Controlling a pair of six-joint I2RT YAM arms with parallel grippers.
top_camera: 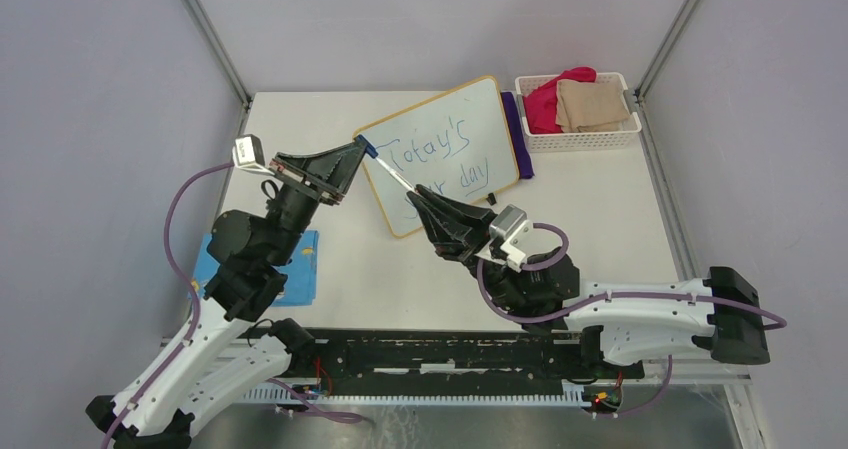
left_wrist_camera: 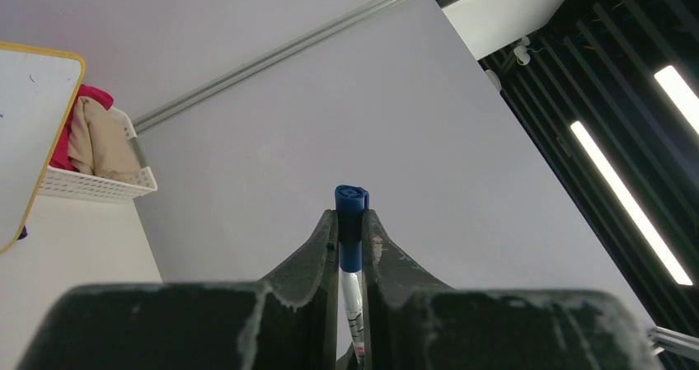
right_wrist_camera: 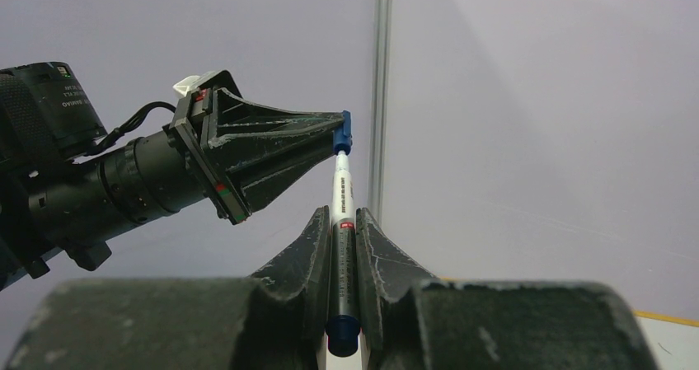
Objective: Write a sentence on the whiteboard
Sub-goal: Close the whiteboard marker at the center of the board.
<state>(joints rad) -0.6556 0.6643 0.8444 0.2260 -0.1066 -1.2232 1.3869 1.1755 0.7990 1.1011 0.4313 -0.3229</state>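
Note:
The whiteboard (top_camera: 440, 149) lies tilted on the table at the back, with the blue sentence (top_camera: 432, 147) "Today's your day" on it; my right gripper covers part of the lower line. A white marker (top_camera: 392, 176) with a blue cap (top_camera: 366, 149) is held in the air between both grippers, over the board's left edge. My left gripper (top_camera: 358, 152) is shut on the cap end (left_wrist_camera: 350, 222). My right gripper (top_camera: 420, 196) is shut on the marker's barrel (right_wrist_camera: 343, 246). In the right wrist view the left gripper (right_wrist_camera: 336, 131) pinches the cap (right_wrist_camera: 343, 133).
A white basket (top_camera: 582, 134) with red and tan cloths stands at the back right, and also shows in the left wrist view (left_wrist_camera: 91, 185). A purple strip (top_camera: 516, 134) lies along the board's right edge. A blue booklet (top_camera: 296, 269) lies under my left arm.

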